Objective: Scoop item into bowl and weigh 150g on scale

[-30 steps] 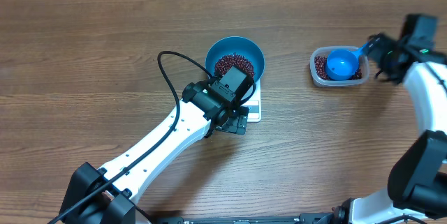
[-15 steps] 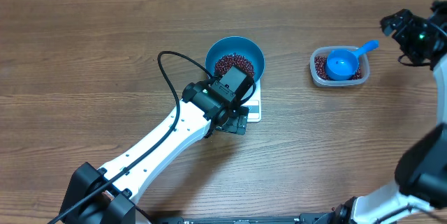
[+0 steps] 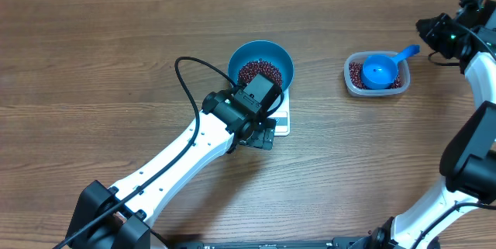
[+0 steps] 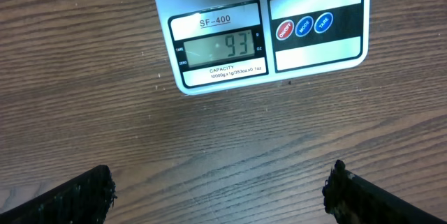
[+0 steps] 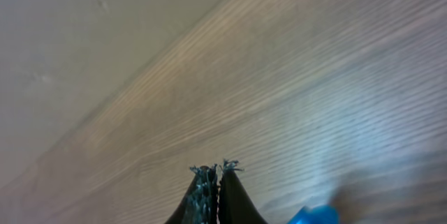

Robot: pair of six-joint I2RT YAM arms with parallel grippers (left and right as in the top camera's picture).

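While the overhead view shows the round blue bowl sitting on the white square scale with a loose heap of dark red-brown beans inside, only the left wrist view reads the grey display, 93, beside three round buttons. The left tool hangs over the wood-grain tabletop on the scale's near side, its black fingers spread wide and empty. To the right, a clear rounded tub holds more beans and a blue plastic scoop. The right tool, just beyond the scoop's handle at the far right, is pressed together on nothing.
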